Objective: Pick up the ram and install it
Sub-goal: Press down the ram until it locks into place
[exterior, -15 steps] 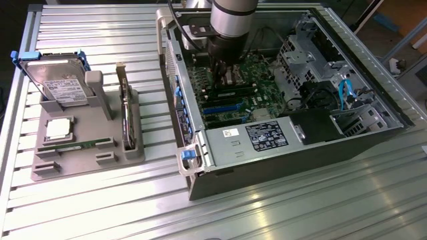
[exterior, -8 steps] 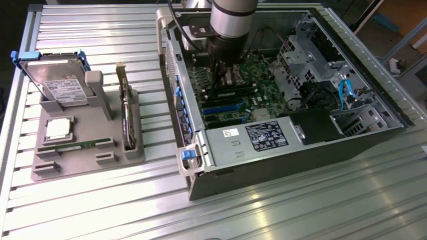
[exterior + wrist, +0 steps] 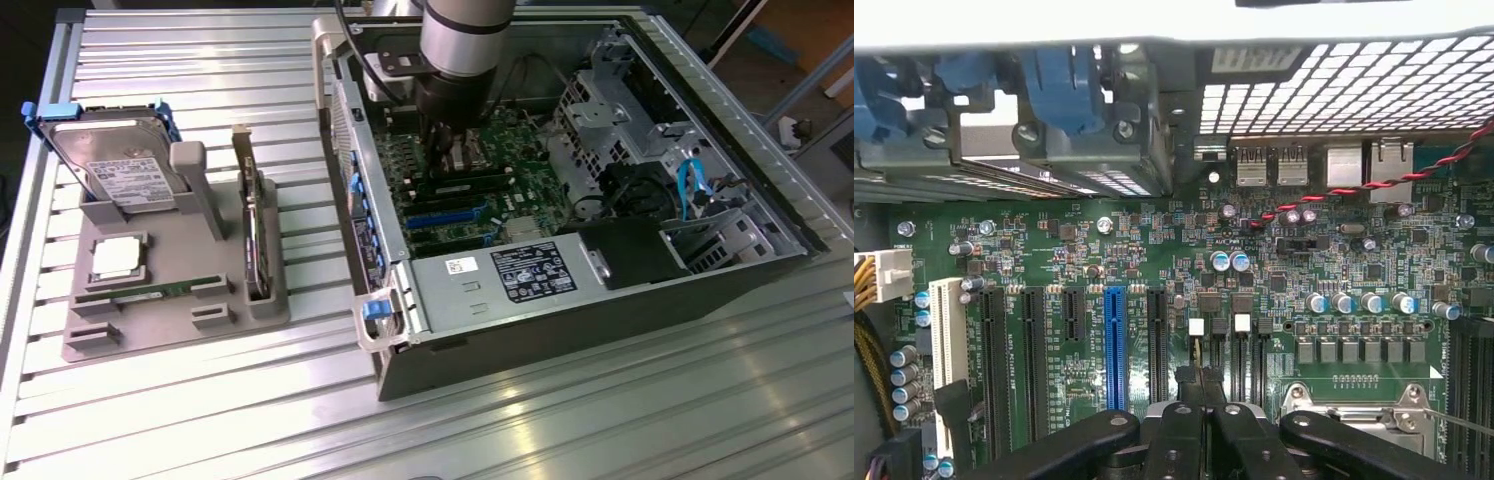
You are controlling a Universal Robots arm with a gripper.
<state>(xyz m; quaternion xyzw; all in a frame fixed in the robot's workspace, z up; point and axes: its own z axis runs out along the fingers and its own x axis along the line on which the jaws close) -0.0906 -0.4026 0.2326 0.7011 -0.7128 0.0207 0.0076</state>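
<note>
Your gripper [image 3: 451, 150] hangs inside the open computer case [image 3: 561, 300], above the motherboard [image 3: 1154, 260]. Its fingers [image 3: 1199, 385] look clenched together. They pinch nothing; the ram [image 3: 158, 291] lies half hidden in the grey holder [image 3: 174, 330].

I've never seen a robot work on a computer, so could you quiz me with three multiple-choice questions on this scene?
1. Where is the gripper?
A. Above the motherboard, inside the open computer case
B. Outside the case, over the table
C. Resting on the case's outer wall

2. Which colour is the odd-one-out expansion slot?
A. Red
B. Blue
C. Yellow

3. How does the hard drive sit in the grey holder?
A. Flat
B. Hanging from a cable
C. On edge

Answers: A, the arm reaches down between the case walls; B, it is blue among black slots; C, its labelled face stands up.
</note>
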